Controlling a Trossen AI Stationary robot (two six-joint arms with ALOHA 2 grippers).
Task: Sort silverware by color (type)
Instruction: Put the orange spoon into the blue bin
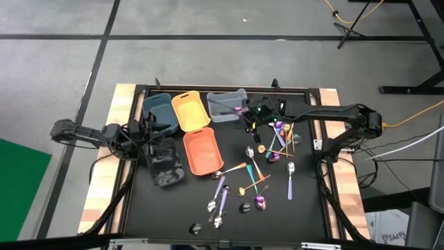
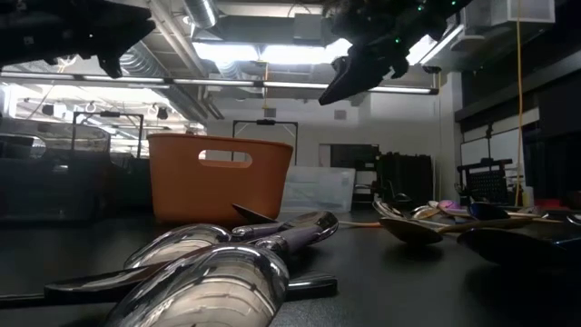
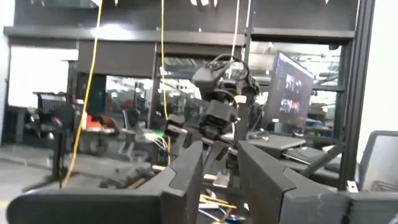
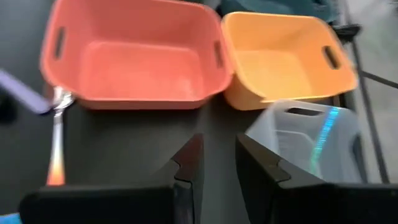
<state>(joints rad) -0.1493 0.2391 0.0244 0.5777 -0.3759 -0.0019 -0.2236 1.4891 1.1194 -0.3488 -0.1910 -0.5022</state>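
While the left arm moves, right fingers hover slightly parted, empty, beside the clear bin.

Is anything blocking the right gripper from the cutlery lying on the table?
Nothing visible: the right gripper hangs by the clear bin, with only air between it and the scattered silverware.
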